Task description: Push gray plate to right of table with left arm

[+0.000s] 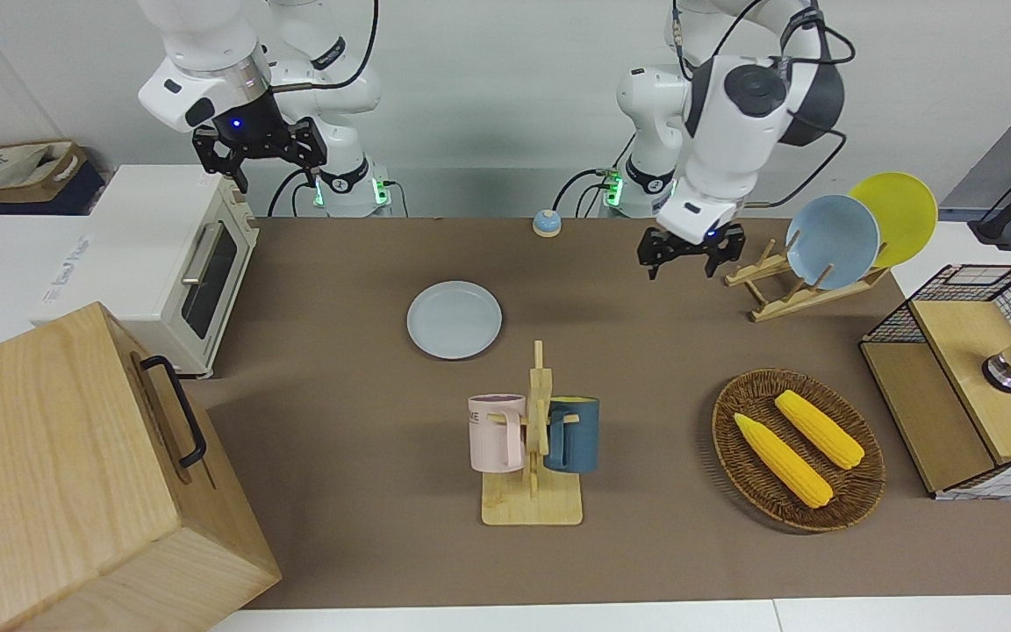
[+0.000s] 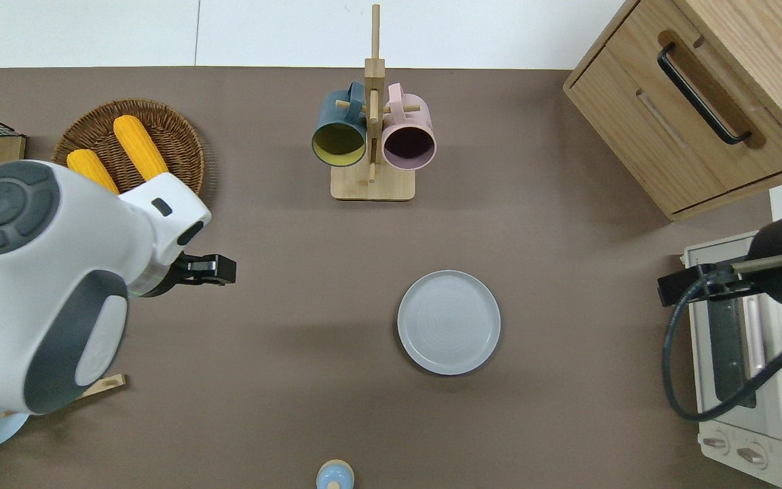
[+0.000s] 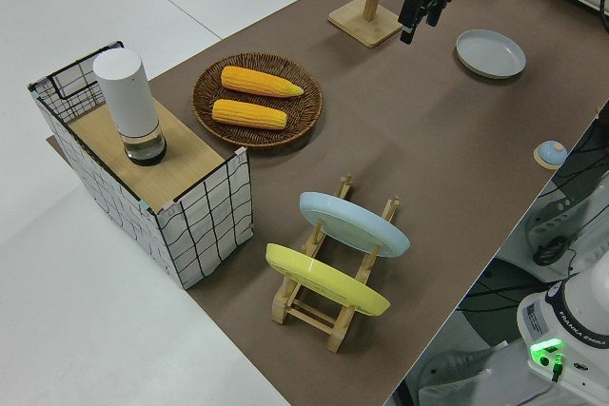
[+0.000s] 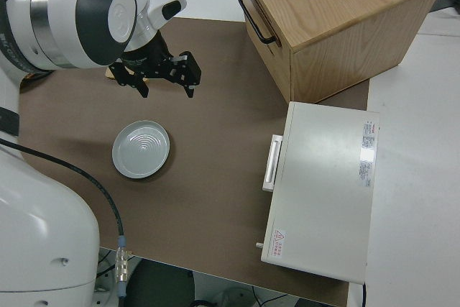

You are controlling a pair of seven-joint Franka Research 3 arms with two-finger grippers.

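The gray plate (image 1: 455, 320) (image 2: 449, 322) (image 3: 490, 52) (image 4: 141, 149) lies flat on the brown table (image 1: 339, 456), nearer to the robots than the mug stand. My left gripper (image 1: 684, 268) (image 2: 221, 269) (image 3: 419, 26) (image 4: 167, 91) hangs open and empty in the air over bare table, between the corn basket and the plate. It is well apart from the plate, toward the left arm's end. My right gripper (image 1: 277, 175) (image 2: 676, 288) is parked, open and empty.
A mug stand (image 1: 532, 456) holds a pink and a blue mug. A wicker basket (image 1: 799, 505) holds two corn cobs. A rack (image 1: 786, 294) carries a sky-blue and a yellow plate. A toaster oven (image 1: 172, 263), a wooden cabinet (image 1: 75, 474), a wire shelf (image 1: 971, 377) and a small bell (image 1: 546, 224) line the edges.
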